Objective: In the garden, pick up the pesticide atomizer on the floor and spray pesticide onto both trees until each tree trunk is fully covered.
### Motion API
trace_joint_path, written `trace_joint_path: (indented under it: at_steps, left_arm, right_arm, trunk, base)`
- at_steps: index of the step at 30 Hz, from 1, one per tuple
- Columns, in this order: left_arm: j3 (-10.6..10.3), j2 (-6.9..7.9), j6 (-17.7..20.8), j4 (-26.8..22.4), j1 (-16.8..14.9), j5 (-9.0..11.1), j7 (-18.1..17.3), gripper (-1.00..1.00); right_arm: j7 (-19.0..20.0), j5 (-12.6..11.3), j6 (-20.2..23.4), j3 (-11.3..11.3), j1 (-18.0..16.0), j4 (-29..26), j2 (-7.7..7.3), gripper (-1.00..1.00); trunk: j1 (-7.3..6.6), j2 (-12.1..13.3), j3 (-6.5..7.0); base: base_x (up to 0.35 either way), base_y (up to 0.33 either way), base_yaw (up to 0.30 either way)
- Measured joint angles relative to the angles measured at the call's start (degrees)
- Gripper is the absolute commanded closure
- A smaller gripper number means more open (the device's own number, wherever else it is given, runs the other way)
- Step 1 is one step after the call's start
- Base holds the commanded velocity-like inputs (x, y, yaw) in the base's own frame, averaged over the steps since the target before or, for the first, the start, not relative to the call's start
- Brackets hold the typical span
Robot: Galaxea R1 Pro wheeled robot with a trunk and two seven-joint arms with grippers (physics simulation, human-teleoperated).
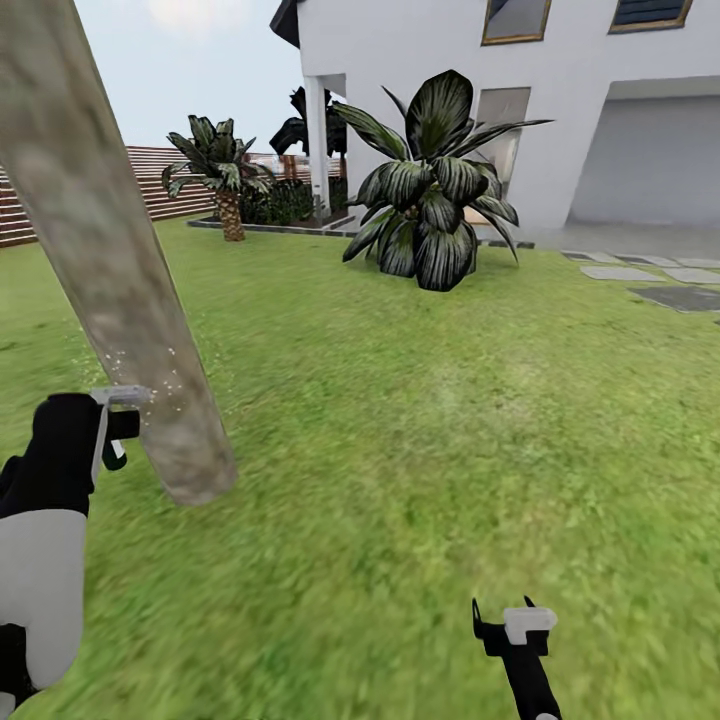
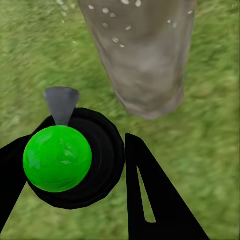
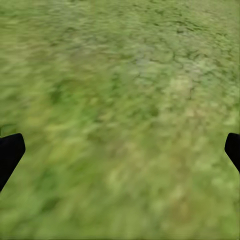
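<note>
Low at the head view's left, the left gripper is clamped on the pesticide atomizer, a bottle with a grey spray head and nozzle; the left wrist view shows its round bright green body seated in a black ring between the black fingers, its grey nozzle aimed toward the thick mottled beige-grey tree trunk. That trunk stands just beside the nozzle, leaning across the head view, its base on the green grass lawn. Tiny whitish specks of pesticide dot the bark near the nozzle and higher up the trunk. Right gripper hangs over bare grass, its black fingertips spread wide apart with nothing between them. Beyond stand a dark broad-leaved plant, a short scaly palm, a brown slatted fence and a white house
</note>
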Motion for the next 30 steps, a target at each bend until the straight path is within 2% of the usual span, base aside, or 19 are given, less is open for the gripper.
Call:
trace_joint_path:
  at_steps: [13,20,23,30]
  left_arm:
    - [-0.49,-0.10,-0.17,-0.20,0.26,0.04,0.00,1.00]
    - [-0.48,-0.01,-0.17,-0.20,0.41,-0.03,0.00,1.00]
    - [-0.45,0.02,-0.17,-0.14,0.68,-0.18,0.00,1.00]
    - [0.31,0.35,-0.40,-0.11,5.28,-0.20,0.13,1.00]
  right_arm:
    - [0.00,0.01,0.00,0.00,-0.02,0.00,0.00,-1.00]
    - [0.00,0.03,0.00,0.00,-0.02,0.00,0.00,-1.00]
    - [0.00,0.00,0.00,0.00,-0.02,0.00,0.00,-1.00]
    - [0.00,0.00,0.00,0.00,-0.01,0.00,0.00,-1.00]
  trunk:
    - [0.00,0.00,0.00]
    - [0.00,0.00,0.00]
    - [0.00,0.00,0.00]
    - [0.00,0.00,0.00]
  base:
    - [0.191,-0.126,0.000]
    - [0.153,-0.229,0.008]
    - [0.097,-0.262,0.195]
    - [0.210,-0.200,0.272]
